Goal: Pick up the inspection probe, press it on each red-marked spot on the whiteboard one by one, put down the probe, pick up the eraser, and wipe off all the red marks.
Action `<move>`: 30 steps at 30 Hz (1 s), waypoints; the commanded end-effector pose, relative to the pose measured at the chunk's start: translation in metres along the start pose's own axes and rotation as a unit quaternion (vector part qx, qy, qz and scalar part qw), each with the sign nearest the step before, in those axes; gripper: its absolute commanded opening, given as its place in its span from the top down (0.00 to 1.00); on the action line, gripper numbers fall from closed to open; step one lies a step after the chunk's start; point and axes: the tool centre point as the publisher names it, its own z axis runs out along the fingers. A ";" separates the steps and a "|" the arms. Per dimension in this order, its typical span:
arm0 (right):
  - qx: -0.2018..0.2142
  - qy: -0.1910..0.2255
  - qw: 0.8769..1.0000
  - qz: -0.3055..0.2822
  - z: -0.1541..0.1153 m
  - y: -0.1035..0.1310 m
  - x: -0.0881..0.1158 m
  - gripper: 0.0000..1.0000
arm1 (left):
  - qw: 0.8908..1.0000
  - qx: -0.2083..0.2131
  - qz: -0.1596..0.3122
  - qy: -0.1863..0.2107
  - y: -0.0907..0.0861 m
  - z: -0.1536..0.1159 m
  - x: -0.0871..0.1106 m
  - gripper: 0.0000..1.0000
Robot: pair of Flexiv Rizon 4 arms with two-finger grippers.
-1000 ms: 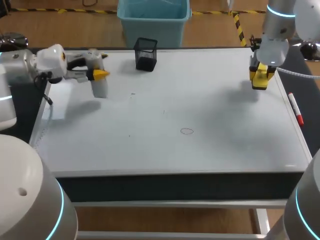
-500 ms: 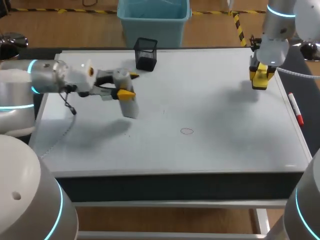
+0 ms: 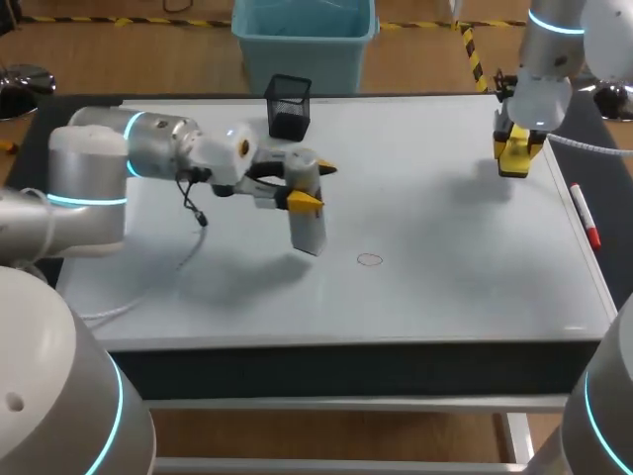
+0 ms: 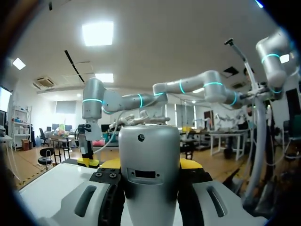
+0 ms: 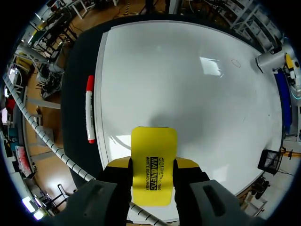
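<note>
A silver cylindrical probe (image 3: 305,223) hangs tip-down over the whiteboard (image 3: 445,247), and my left gripper (image 3: 313,186) is shut on it. A small red circle mark (image 3: 370,260) lies on the board just right of the probe's tip. In the left wrist view the probe (image 4: 149,174) fills the space between my left gripper's (image 4: 149,165) fingers. Above the board's far right part, my right gripper (image 3: 516,150) is shut on the yellow eraser (image 3: 515,156). The right wrist view shows the eraser (image 5: 153,165) clamped in the gripper (image 5: 153,165), with the red circle mark (image 5: 235,61) and the probe (image 5: 270,60) far ahead.
A red marker (image 3: 585,216) lies on the dark strip along the board's right edge, also in the right wrist view as the marker (image 5: 90,115) beside the gripper. A black mesh pen holder (image 3: 288,107) stands at the far edge, left of centre.
My left arm has swung from the far left across the board to the right with the probe, ending near the red circle. The right arm has not moved.
</note>
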 end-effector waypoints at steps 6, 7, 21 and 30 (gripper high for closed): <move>0.000 0.001 1.000 -0.001 -0.001 0.000 0.001 1.00 | 1.000 0.008 -0.016 0.015 0.008 0.030 -0.008 1.00; 0.000 0.001 1.000 -0.001 -0.001 0.000 0.001 1.00 | 1.000 0.007 -0.016 0.017 0.009 0.033 -0.009 1.00; 0.000 0.001 1.000 -0.001 -0.001 0.000 0.001 1.00 | 0.999 0.003 -0.023 0.046 0.023 0.086 -0.007 1.00; 0.000 0.001 1.000 -0.001 -0.001 0.000 0.001 1.00 | 0.999 0.001 -0.017 0.031 0.031 0.089 -0.013 1.00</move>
